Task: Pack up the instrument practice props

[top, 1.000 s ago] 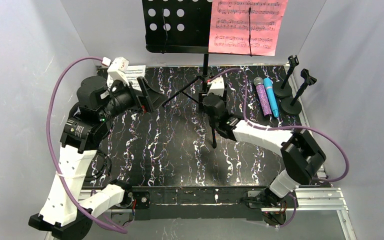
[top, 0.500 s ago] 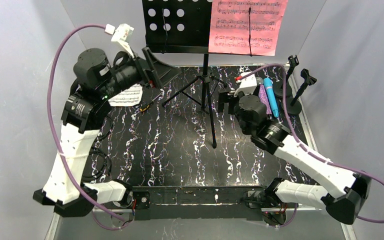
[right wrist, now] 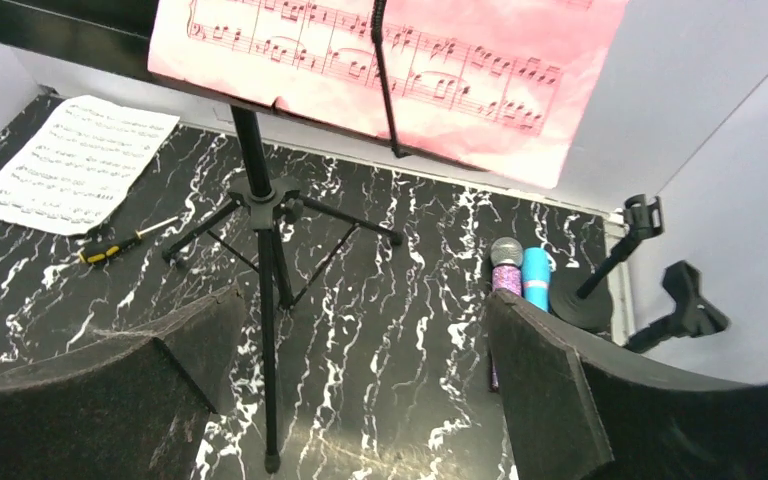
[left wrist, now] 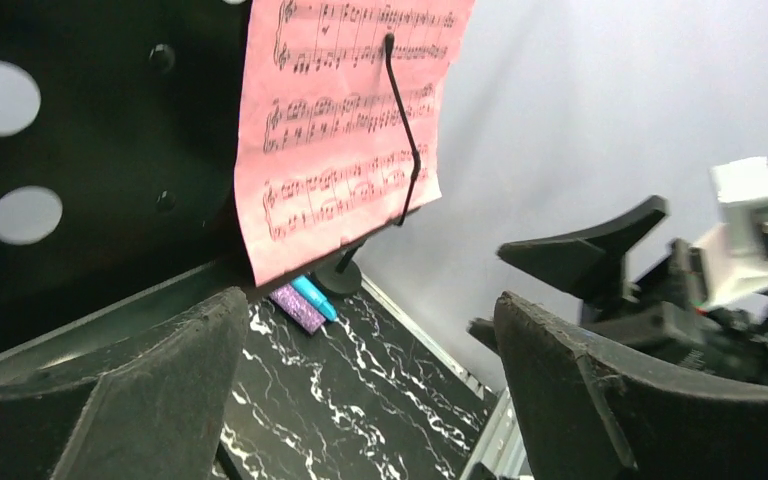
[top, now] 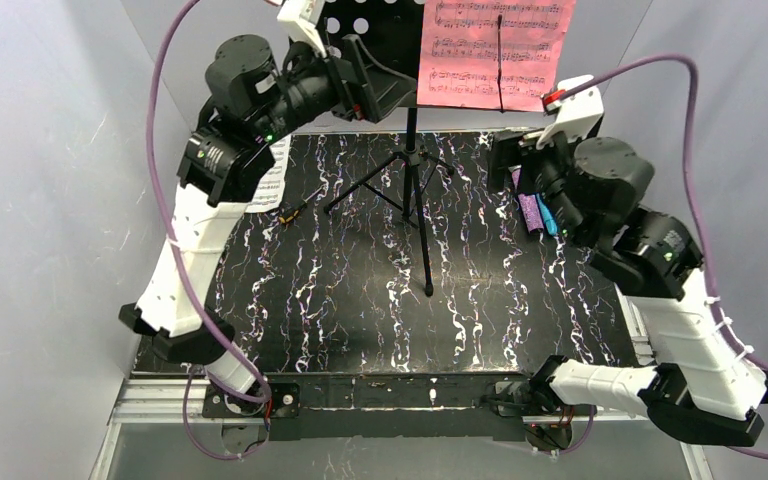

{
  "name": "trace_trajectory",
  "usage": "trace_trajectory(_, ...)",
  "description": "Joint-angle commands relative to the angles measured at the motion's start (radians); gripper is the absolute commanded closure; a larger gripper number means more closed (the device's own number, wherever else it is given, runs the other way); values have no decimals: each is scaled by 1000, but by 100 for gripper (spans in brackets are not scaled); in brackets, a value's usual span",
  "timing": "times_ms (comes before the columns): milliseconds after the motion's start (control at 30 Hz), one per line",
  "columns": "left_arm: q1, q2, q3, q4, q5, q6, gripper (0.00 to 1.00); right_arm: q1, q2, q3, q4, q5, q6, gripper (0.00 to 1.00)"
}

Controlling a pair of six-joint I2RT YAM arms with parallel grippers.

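Both tools are wide apart with nothing in them. The left tool [left wrist: 370, 390] is up high near the middle, right in front of the stand's perforated plate [left wrist: 90, 150]. The right tool [right wrist: 360, 385] hangs over the right side of the tabletop [right wrist: 390, 330], facing the same stand. The pink music sheet [left wrist: 345, 130] sits between their lines of sight, on the plate with a thin wire arm [left wrist: 405, 130] across its face. So I'd say the step in hand is getting that sheet off. Pretty sure the next move means pinching a free edge and sliding the paper out from under the wire without tearing it or tipping the tripod [right wrist: 260, 215]. Everything else is down on the tabletop. The white music sheet [right wrist: 75, 165] is far left by a screwdriver [right wrist: 125, 243]. The purple glitter microphone [right wrist: 506, 275] and blue microphone [right wrist: 535, 278] lie side by side far right, just beside the two black mic holders [right wrist: 575, 298]. Can't see any box to pack into.
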Motion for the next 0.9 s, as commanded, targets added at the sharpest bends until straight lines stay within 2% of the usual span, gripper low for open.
trace_trajectory(0,-16,81,109,10,-53,15,11,0,88,229,-185,-1,-56,1)
trace_trajectory(167,-32,132,139,30,-69,-15,17,-1,183,395,-200,11,-84,1)
trace_trajectory(533,-54,171,132,43,-162,-69,21,-35,338,526,-27,44,-142,1)
trace_trajectory(600,-56,174,127,43,-175,-78,22,-115,361,536,-19,-39,-115,3)
trace_trajectory(700,-56,174,114,43,-184,-91,23,-307,382,540,-19,-261,-23,7)
trace_trajectory(867,-56,173,99,42,-189,-97,23,-378,388,516,27,-403,31,8)
